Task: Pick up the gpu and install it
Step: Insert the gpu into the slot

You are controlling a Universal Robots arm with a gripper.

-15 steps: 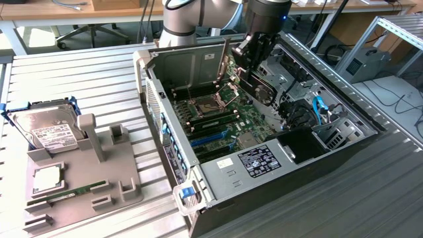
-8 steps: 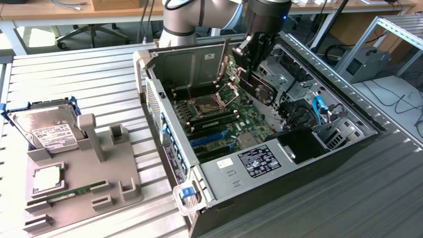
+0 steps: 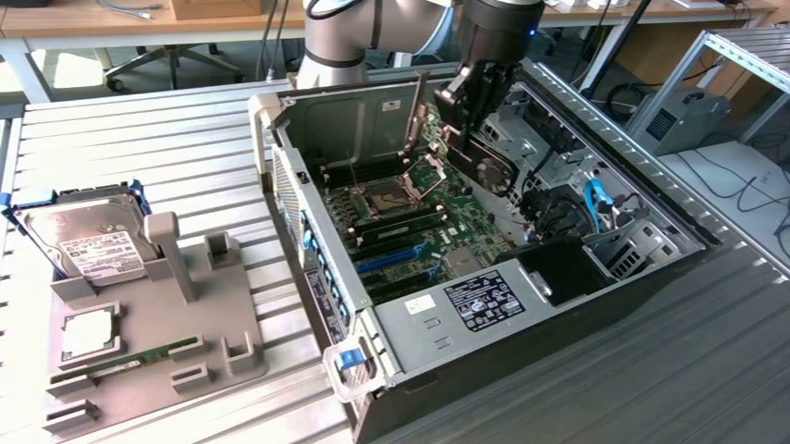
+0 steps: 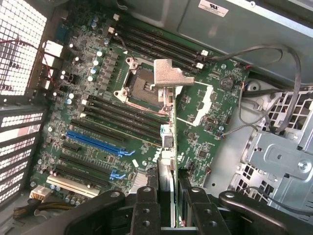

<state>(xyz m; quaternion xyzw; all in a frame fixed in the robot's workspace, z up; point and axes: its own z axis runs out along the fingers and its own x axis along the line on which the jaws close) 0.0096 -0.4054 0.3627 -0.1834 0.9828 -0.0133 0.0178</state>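
At the exterior view's left, a grey holder (image 3: 225,359) sits on the slatted metal table (image 3: 148,148), with a silver hard drive (image 3: 89,239) propped upright at its far end and a narrow green memory stick (image 3: 142,356) lying flat at its near end. To the right stands the open computer case (image 3: 426,319), its motherboard (image 3: 463,227) exposed: the CPU socket (image 3: 383,194) is toward the far side and a blue slot (image 3: 392,256) is nearer. Further right, the arm reaches down into the far part of the case, and its gripper (image 3: 467,111) is clenched on the gpu (image 3: 484,165) – the card hangs below it, black cooler facing out, over the far right part of the board and seated in no slot. In the wrist view the card (image 4: 168,142) shows edge-on, pinched between the two black fingers (image 4: 146,205), its silver bracket (image 4: 168,73) at the end away from the grip, above the socket. A blue cable (image 3: 597,203) runs down the case's right bay
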